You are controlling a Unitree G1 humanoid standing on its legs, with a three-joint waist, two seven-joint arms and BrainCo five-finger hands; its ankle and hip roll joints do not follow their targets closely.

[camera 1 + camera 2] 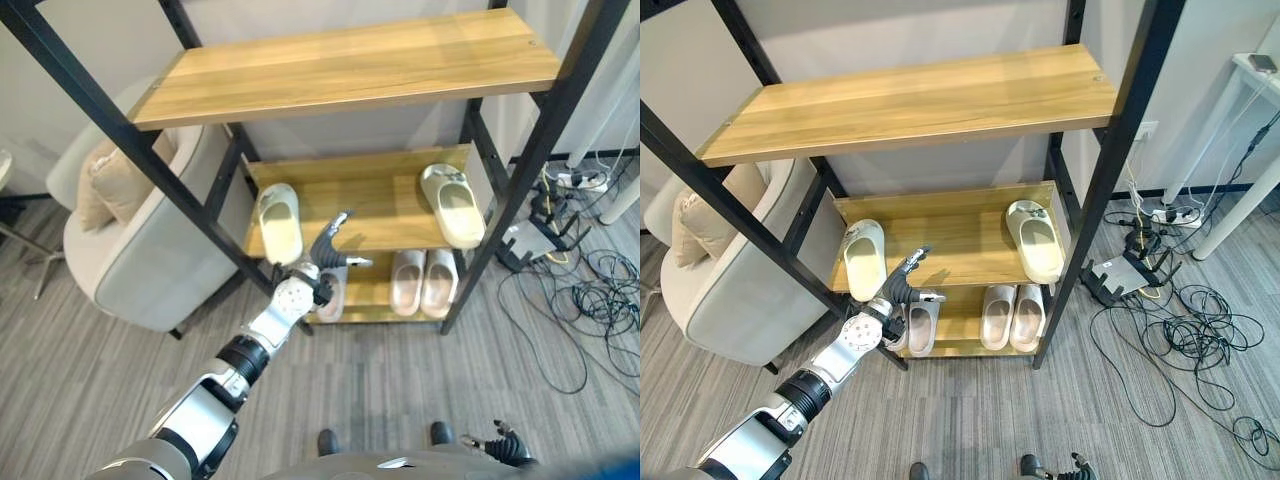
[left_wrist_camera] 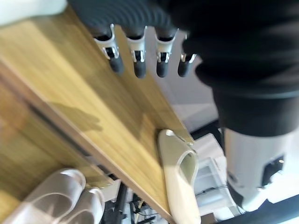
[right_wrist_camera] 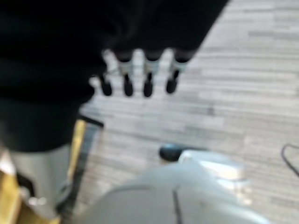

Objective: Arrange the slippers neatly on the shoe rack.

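Note:
Two cream slippers lie far apart on the middle shelf (image 1: 370, 195) of the shoe rack: one (image 1: 280, 222) at its left end, the other (image 1: 452, 205) at its right end, also seen as a cream slipper (image 2: 180, 182) in the left wrist view. On the bottom shelf a beige pair (image 1: 423, 282) stands side by side, and a single beige slipper (image 1: 333, 295) sits to its left, partly behind my hand. My left hand (image 1: 326, 252) hovers open and empty at the middle shelf's front edge, just right of the left cream slipper. My right hand (image 1: 505, 445) hangs low at the lower right, open and empty.
The wide top shelf (image 1: 350, 65) overhangs the lower ones, with black frame posts at both sides. A grey armchair (image 1: 150, 260) with a beige cushion (image 1: 110, 180) stands left of the rack. Tangled cables (image 1: 590, 290) and a power strip lie on the floor to the right.

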